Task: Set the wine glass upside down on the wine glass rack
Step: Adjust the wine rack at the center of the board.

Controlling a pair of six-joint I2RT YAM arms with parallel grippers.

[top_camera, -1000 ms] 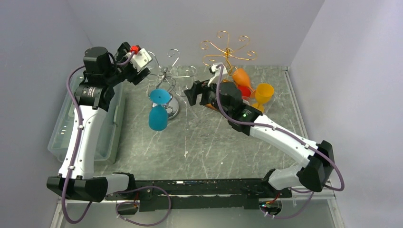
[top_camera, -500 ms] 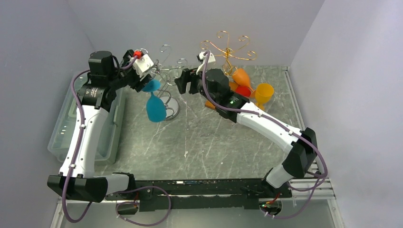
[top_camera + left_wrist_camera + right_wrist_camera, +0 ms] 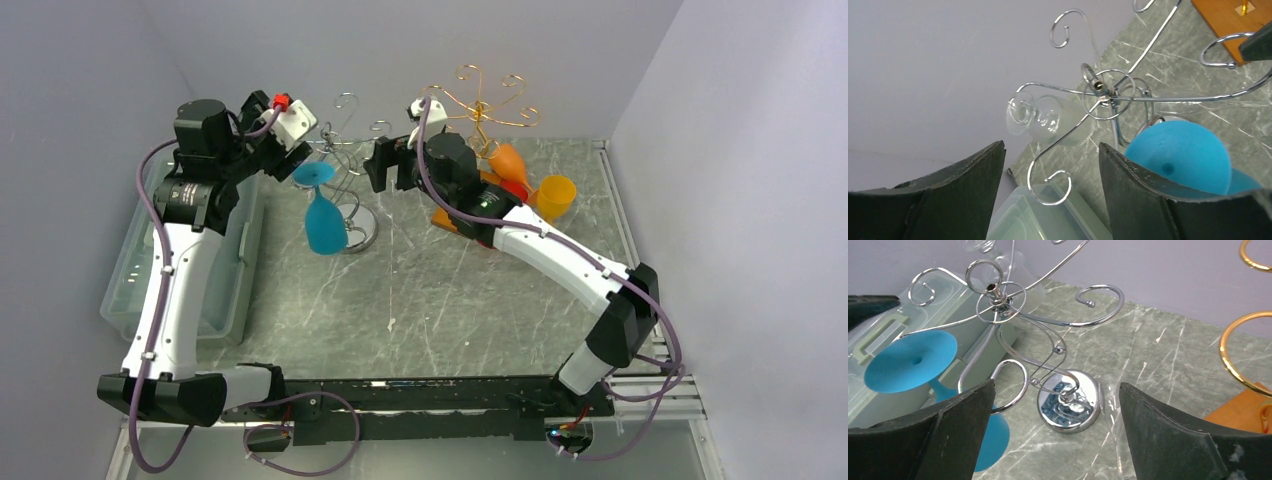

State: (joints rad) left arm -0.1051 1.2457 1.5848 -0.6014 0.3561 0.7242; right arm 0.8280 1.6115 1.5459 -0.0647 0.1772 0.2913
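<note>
A blue wine glass (image 3: 325, 228) hangs upside down from an arm of the silver wire rack (image 3: 350, 150), its foot (image 3: 313, 174) on top. My left gripper (image 3: 298, 158) is open just left of that foot. In the left wrist view the foot (image 3: 1180, 155) lies outside the right finger (image 3: 1133, 195), and a rack hook (image 3: 1050, 187), a clear glass and the plastic bin show between the jaws. My right gripper (image 3: 380, 166) is open on the rack's right side; its view looks down on the rack base (image 3: 1068, 400) and the blue glass (image 3: 910, 362). A clear glass (image 3: 1048, 120) also hangs on the rack.
A clear plastic bin (image 3: 130, 280) sits along the left edge under the left arm. At the back right stands a gold wire rack (image 3: 480, 100) on a wooden base (image 3: 1243, 410), with orange glasses (image 3: 553, 195) beside it. White walls close in on the left, back and right.
The blue glass has shifted up and to the left along with the rack's arm. My right gripper has moved up-left toward the rack. The left gripper stays by the glass's foot.
</note>
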